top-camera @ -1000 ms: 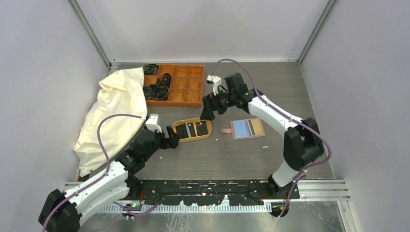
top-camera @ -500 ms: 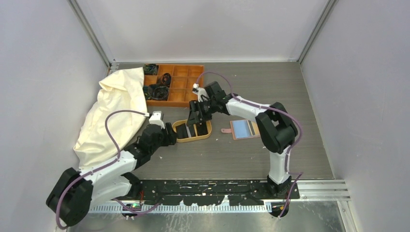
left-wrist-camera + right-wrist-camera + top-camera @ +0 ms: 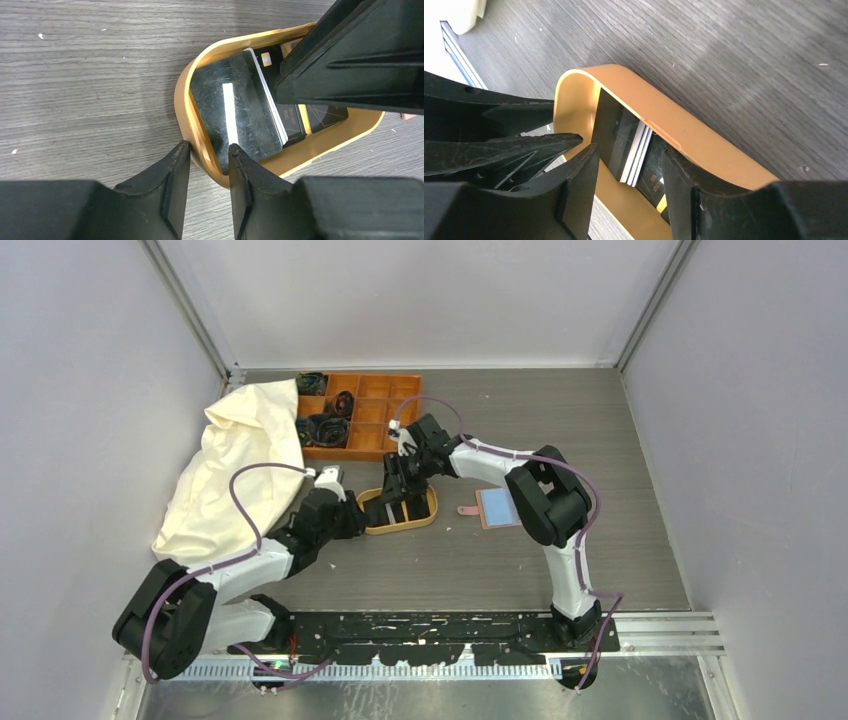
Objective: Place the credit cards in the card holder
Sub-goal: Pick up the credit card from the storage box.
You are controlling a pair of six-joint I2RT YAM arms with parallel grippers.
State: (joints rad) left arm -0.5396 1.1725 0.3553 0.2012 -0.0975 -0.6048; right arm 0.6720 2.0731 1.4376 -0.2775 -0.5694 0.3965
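The credit cards (image 3: 235, 115), mostly black, lie stacked in an oval wooden tray (image 3: 185, 95). In the right wrist view the stack (image 3: 616, 135) shows white edges. My left gripper (image 3: 207, 147) is closing on the tray's left rim, one finger outside the wall and one inside against the top card. My right gripper (image 3: 628, 149) hangs open over the tray (image 3: 684, 135), straddling the stack with gaps either side. From above, the left gripper (image 3: 352, 518) meets the tray (image 3: 425, 522) and the right gripper (image 3: 395, 490) is over it. The card holder (image 3: 492, 508) lies open to the right with a pale blue card inside, partly hidden by the right arm.
An orange compartment box (image 3: 365, 415) with dark items stands behind the tray. A cream cloth bag (image 3: 235, 475) lies along the left wall. Grey walls close in the table on three sides.
My right gripper came down and left from above the table into the tray, narrowing. My left gripper advanced to the tray's left end and began closing on its rim.
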